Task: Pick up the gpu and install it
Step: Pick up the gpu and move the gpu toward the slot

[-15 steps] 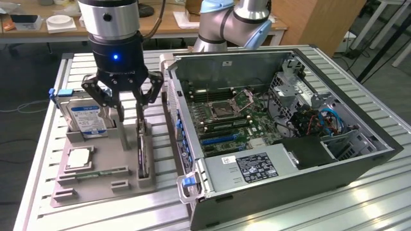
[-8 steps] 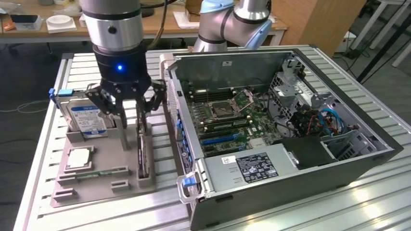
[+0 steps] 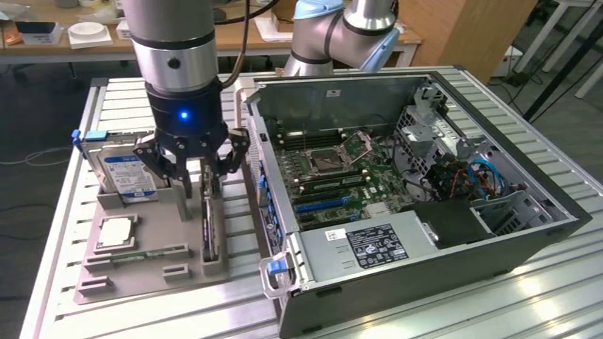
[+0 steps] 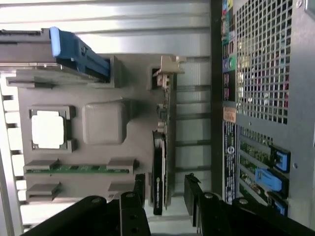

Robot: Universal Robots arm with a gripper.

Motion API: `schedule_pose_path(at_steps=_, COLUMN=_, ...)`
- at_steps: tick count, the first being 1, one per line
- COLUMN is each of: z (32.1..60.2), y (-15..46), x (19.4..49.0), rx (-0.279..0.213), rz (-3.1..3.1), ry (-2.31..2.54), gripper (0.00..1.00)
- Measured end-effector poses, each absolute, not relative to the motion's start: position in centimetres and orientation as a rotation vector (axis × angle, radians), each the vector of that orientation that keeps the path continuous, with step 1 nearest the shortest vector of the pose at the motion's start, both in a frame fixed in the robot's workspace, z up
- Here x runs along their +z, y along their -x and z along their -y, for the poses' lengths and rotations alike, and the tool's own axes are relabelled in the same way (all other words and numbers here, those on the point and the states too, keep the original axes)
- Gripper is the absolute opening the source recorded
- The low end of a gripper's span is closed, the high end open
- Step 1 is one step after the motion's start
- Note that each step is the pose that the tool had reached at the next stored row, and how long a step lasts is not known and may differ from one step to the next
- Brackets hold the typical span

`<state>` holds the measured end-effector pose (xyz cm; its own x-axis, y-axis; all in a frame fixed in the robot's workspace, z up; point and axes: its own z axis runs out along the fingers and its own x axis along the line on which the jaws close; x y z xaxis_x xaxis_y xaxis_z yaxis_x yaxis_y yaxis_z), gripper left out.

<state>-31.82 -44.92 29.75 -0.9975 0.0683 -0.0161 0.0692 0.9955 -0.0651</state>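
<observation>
Upright in the grey plastic holder [image 3: 141, 265] on the slatted metal bench [image 3: 49, 296] stands the thin black gpu card [image 4: 165, 123]. The black end effector [image 4: 165, 181] straddles it, fingers [image 4: 140, 186] apart. Probably light, stiff and fragile; best pinched across its flat faces.

gpu [image 4: 157, 162] | thin black card, metal bracket at one end | standing on edge in grey holder [image 4: 103, 123]

We see the gripper [image 3: 198, 203] low over the gpu [image 3: 209, 239], fingers apart either side. The gpu stands on edge in the grey tray [image 3: 132, 282], beside the open case [image 3: 424, 282].
</observation>
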Motion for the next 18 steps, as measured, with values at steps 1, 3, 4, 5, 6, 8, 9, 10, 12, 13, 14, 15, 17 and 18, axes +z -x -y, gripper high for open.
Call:
schedule_pose_path(at_steps=1, z=44.9, y=31.8, x=29.7, rx=-0.102, rz=-3.124, ry=-0.108, gripper=0.45)
schedule_pose_path(at_steps=3, z=45.0, y=31.8, x=29.7, rx=-0.054, rz=-3.126, ry=-0.108, gripper=0.45)
schedule_pose_path(at_steps=4, z=45.1, y=31.8, x=29.6, rx=-0.038, rz=-3.126, ry=-0.109, gripper=0.45)
schedule_pose_path(at_steps=5, z=45.5, y=31.8, x=29.4, rx=-0.037, rz=-3.126, ry=-0.109, gripper=0.45)
schedule_pose_path(at_steps=6, z=45.8, y=31.8, x=29.3, rx=-0.038, rz=-3.126, ry=-0.109, gripper=0.45)
schedule_pose_path(at_steps=8, z=46.4, y=31.8, x=28.9, rx=-0.037, rz=-3.126, ry=-0.109, gripper=0.45)
schedule_pose_path(at_steps=9, z=46.7, y=31.9, x=28.7, rx=-0.037, rz=-3.126, ry=-0.109, gripper=0.45)
schedule_pose_path(at_steps=10, z=46.9, y=31.8, x=28.5, rx=-0.037, rz=-3.126, ry=-0.109, gripper=0.45)
schedule_pose_path(at_steps=12, z=47.0, y=31.8, x=28.2, rx=-0.037, rz=-3.126, ry=-0.109, gripper=0.45)
schedule_pose_path(at_steps=13, z=47.1, y=31.9, x=28.0, rx=-0.037, rz=-3.126, ry=-0.109, gripper=0.45)
schedule_pose_path(at_steps=14, z=47.2, y=31.8, x=27.8, rx=-0.037, rz=-3.126, ry=-0.109, gripper=0.45)
schedule_pose_path(at_steps=15, z=47.3, y=31.9, x=27.6, rx=-0.038, rz=-3.126, ry=-0.109, gripper=0.45)
schedule_pose_path(at_steps=17, z=47.5, y=31.8, x=27.2, rx=-0.037, rz=-3.126, ry=-0.109, gripper=0.45)
schedule_pose_path(at_steps=18, z=47.6, y=31.8, x=27.1, rx=-0.037, rz=-3.126, ry=-0.109, gripper=0.45)
